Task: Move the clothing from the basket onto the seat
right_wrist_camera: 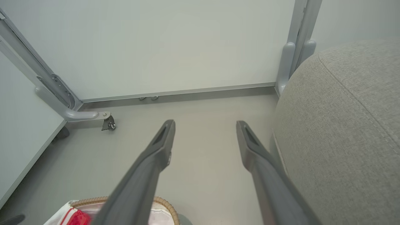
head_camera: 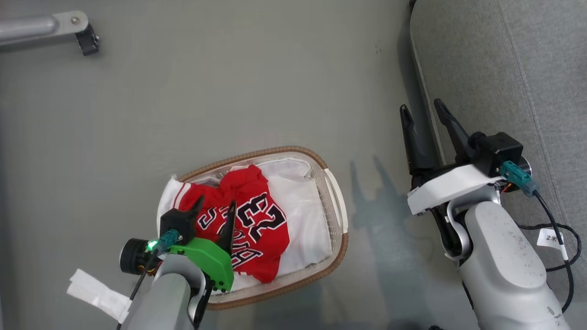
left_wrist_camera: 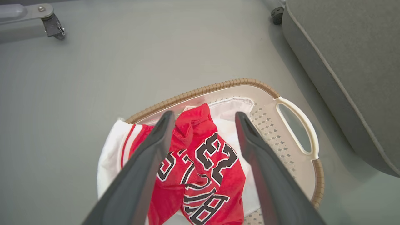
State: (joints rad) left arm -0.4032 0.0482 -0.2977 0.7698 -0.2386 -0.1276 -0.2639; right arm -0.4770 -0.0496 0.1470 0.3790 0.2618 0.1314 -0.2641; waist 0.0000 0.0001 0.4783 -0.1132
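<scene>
The clothing (head_camera: pixel 257 215) lies in the basket (head_camera: pixel 340 215), not yet on the seat (head_camera: pixel 504 68). The left gripper (head_camera: pixel 217 200) and right gripper (head_camera: pixel 420 105) are both spread open.

The left hand (head_camera: pixel 216 205) sits low in the head view, its two dark fingers (left_wrist_camera: pixel 150 156) spread wide and gripping nothing. A green wrist shell (head_camera: pixel 206 261) sits behind them, with a small green light (head_camera: pixel 150 246) glowing. Over on the right, the right hand (head_camera: pixel 421 107) is higher, fingers pointing up that view. It is parted and empty too, set on a white wrist shell (head_camera: pixel 447 185) above the pale forearm (head_camera: pixel 500 266).
</scene>
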